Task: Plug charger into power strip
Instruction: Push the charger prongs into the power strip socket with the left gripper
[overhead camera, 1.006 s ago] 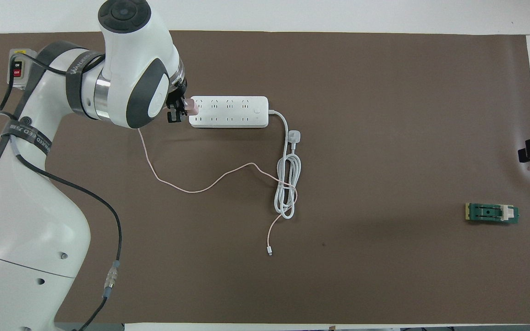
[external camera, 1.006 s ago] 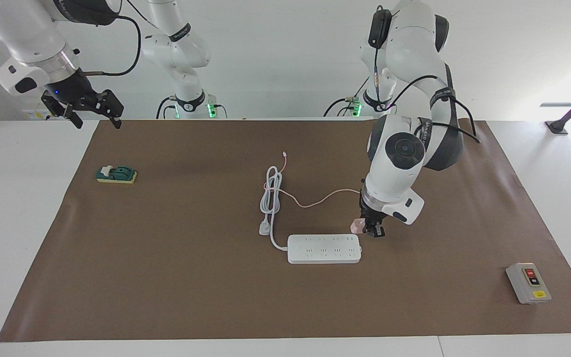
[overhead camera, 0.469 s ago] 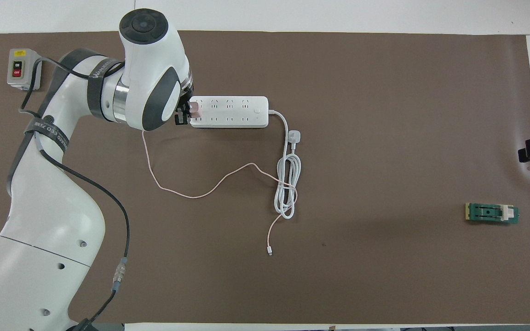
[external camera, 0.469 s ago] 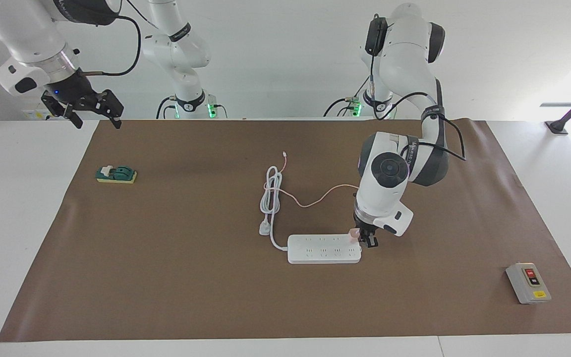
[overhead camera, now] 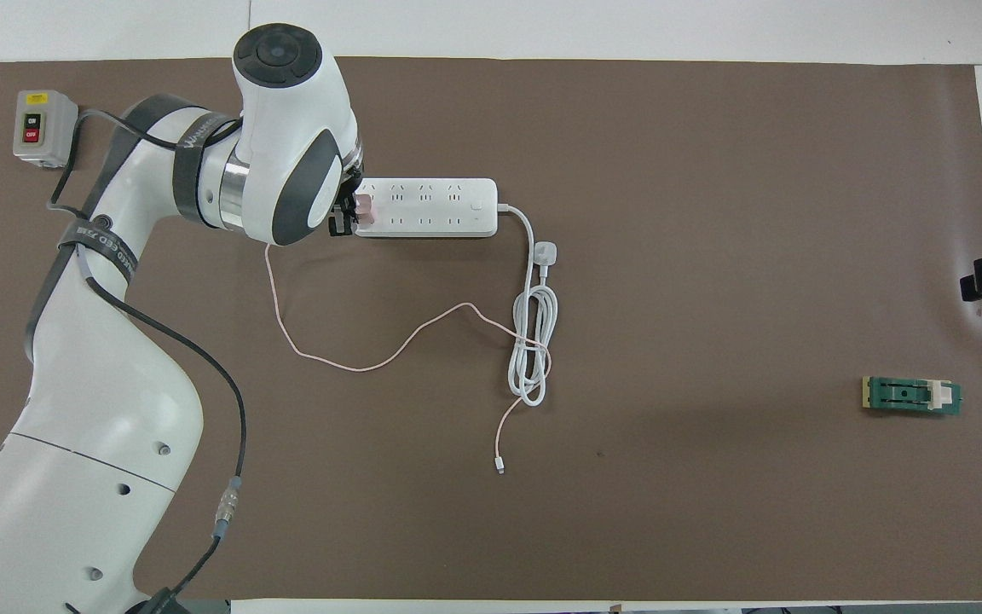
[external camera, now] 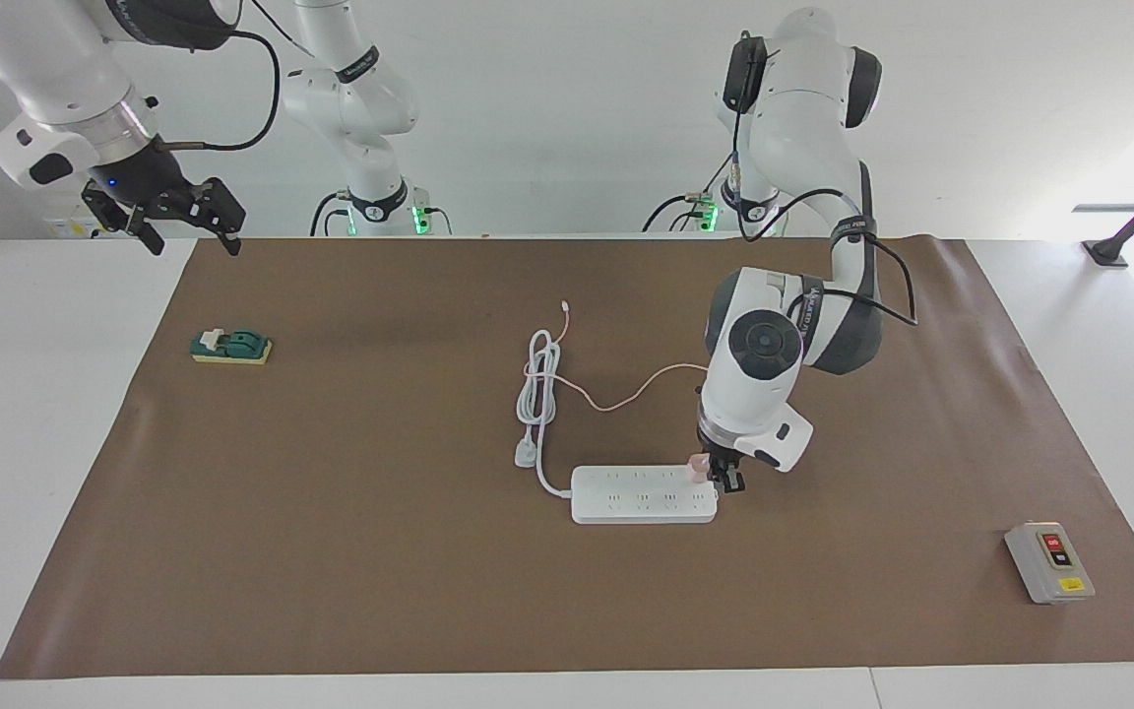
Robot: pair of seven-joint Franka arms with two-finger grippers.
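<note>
At lower centre of the facing view, the left gripper, jaws pinching the charger, holds it at the power strip's end sockets, seating apparently unfinished, while the right gripper waits spread at upper left.

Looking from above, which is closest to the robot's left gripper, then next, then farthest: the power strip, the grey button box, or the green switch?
From the left gripper, which holds the charger:
1. Power strip: right under the charger.
2. Grey button box: at the left arm's end of the table, farther from the robots.
3. Green switch: at the right arm's end.
</note>
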